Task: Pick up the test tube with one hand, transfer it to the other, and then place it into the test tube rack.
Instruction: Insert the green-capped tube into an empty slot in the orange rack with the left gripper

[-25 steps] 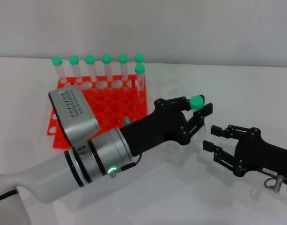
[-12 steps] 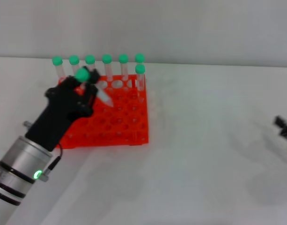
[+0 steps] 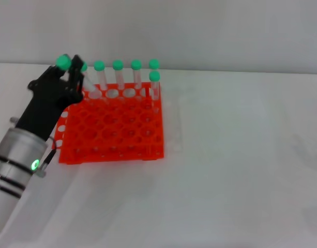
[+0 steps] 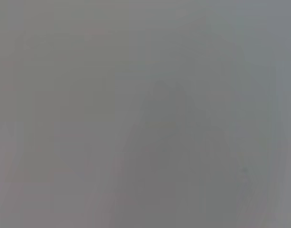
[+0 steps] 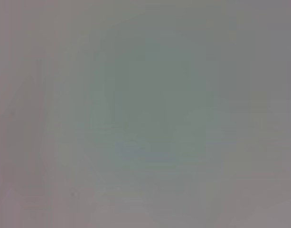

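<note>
In the head view my left gripper is over the far left corner of the orange-red test tube rack. It is shut on the test tube, whose green cap sticks up above the fingers. The clear body tilts down toward the rack's back row, and I cannot tell whether its tip is in a hole. My right gripper is out of view. Both wrist views show only plain grey.
Several green-capped tubes stand in the rack's back row, and one more stands at the back right corner. The rack sits on a white table in front of a pale wall.
My left gripper carried the tube from the middle of the table to the rack's far left corner. My right gripper drew back to the right and left the view.
</note>
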{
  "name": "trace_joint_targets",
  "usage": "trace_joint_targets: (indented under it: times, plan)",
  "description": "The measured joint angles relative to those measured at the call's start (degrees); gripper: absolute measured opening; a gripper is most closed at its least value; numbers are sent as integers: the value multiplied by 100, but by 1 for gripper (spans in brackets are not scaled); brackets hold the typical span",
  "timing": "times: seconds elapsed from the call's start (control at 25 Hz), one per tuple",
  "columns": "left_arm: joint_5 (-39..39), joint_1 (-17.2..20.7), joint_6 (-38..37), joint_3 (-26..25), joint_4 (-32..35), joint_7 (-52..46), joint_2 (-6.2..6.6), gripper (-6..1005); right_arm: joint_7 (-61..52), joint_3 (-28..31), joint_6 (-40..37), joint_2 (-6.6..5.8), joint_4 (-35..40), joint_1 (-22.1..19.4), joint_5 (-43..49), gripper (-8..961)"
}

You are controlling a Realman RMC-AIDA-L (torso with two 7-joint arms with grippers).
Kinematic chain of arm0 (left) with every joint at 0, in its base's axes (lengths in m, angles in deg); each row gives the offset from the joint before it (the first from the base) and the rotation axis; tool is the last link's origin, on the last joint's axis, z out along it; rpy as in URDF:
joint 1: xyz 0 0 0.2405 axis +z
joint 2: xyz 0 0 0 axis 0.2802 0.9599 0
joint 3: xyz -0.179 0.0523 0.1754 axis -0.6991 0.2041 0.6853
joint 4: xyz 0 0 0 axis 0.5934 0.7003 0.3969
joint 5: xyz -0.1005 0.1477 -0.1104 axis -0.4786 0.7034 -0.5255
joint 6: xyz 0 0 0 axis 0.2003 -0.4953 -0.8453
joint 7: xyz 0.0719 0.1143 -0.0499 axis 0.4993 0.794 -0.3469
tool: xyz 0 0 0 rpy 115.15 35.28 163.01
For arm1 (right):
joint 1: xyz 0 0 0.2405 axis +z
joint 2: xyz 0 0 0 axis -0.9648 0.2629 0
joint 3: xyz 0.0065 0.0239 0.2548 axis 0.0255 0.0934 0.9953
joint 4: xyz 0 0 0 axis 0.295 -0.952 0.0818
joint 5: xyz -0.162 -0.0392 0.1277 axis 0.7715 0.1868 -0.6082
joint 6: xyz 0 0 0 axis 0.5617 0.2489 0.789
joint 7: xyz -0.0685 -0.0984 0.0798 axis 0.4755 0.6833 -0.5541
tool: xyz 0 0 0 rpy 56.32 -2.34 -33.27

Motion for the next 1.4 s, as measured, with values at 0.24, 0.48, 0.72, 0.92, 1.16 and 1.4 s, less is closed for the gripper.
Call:
trace_joint_targets:
  times: [0.24,0.48,0.72,0.92,1.16,1.4]
  plan:
    - [26,-555,-770,-2,0,12,16,221,3,-44,36,2,-21,43,59,874]
    - [35,-878,-1182,14,0,267,17,224,6,-116,45,1,-33,46,70,874]
    - [109,-1029,-1541,40,-2,372,-8,226,9,-139,54,1,-43,83,70,874]
    - [120,-1079,-1785,45,-21,566,-31,228,9,-181,62,1,-46,94,69,874]
    - [120,-1178,-1888,45,5,668,-33,231,9,-186,83,1,-46,94,69,874]
    - [182,-1485,-2145,45,193,703,-22,233,9,-202,189,1,-46,94,69,874]
